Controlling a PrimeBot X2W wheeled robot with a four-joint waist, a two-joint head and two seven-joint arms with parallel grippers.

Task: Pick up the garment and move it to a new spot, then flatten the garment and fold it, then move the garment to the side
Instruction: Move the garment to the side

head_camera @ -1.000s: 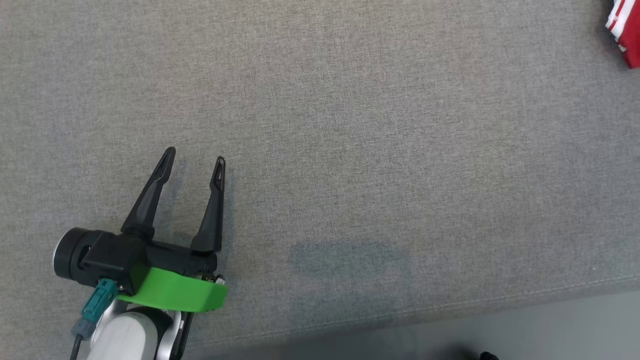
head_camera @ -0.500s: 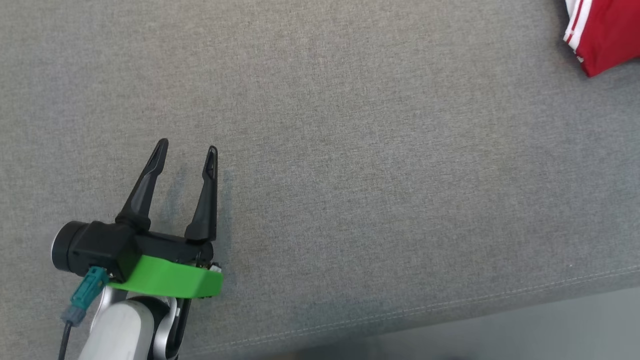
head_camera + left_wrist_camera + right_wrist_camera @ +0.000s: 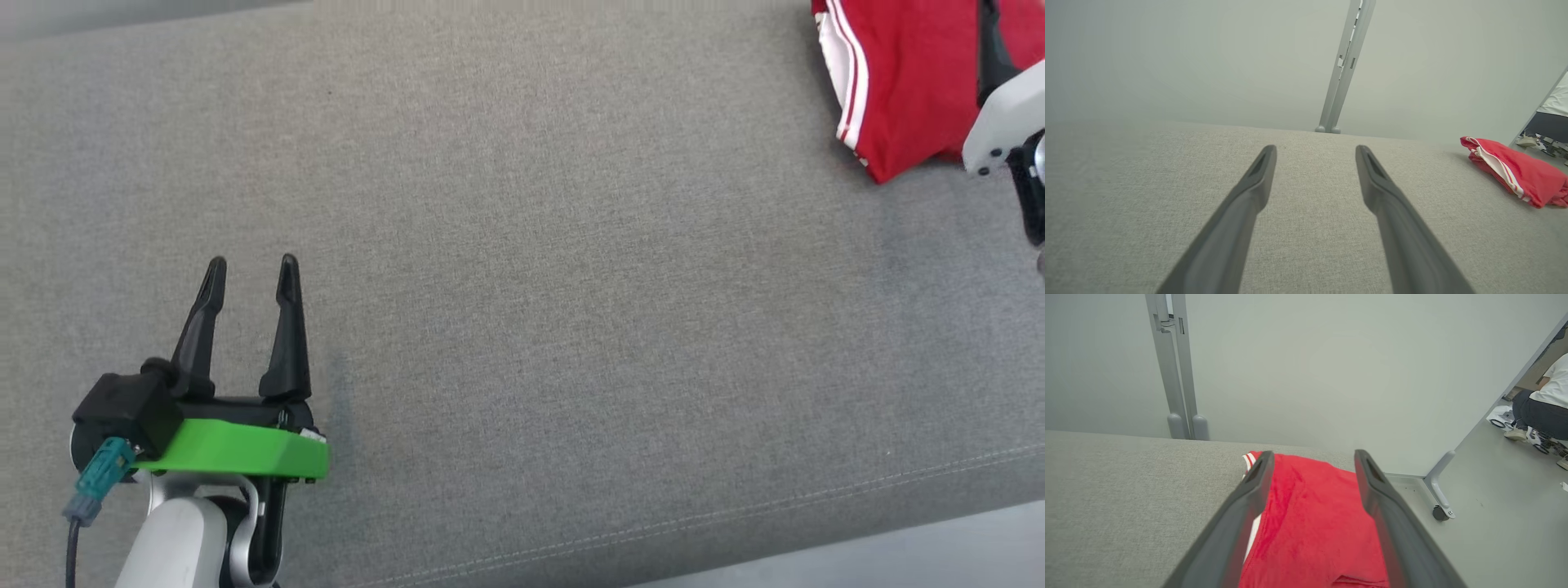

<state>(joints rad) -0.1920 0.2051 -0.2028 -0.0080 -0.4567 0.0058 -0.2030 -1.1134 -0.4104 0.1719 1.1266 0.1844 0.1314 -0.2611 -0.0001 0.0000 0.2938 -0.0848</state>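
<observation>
My left gripper [image 3: 251,265] stands open, its 2 dark fingers spread with nothing between them. It sits low at the near left of the grey fabric surface [image 3: 571,286], fingers pointing away from me. The garment [image 3: 898,82] is red with white stripes along one edge, and it lies bunched at the far right corner of that surface, well apart from my left gripper.

The head view gives me the layout from above: the stitched seam [image 3: 735,510] running along the near edge, the wide bare stretch of fabric between my left gripper and the red cloth, and the pale housing of my right arm [image 3: 1008,114] at the right edge, with 1 dark finger lying across the garment.

The left wrist view looks low along the surface. It adds a grey upright post [image 3: 1345,65] standing against the plain wall behind, and it shows the garment as a rumpled heap off to the right.

My right gripper [image 3: 1314,454] is open too. Its wrist view shows the 2 fingers spread wide, with red cloth showing in the gap between them. I cannot tell whether the fingers touch it. This view also takes in the floor [image 3: 1494,498] past the surface's end, a wheeled foot [image 3: 1439,512] of a partition, and a person [image 3: 1543,404] crouched beyond.
</observation>
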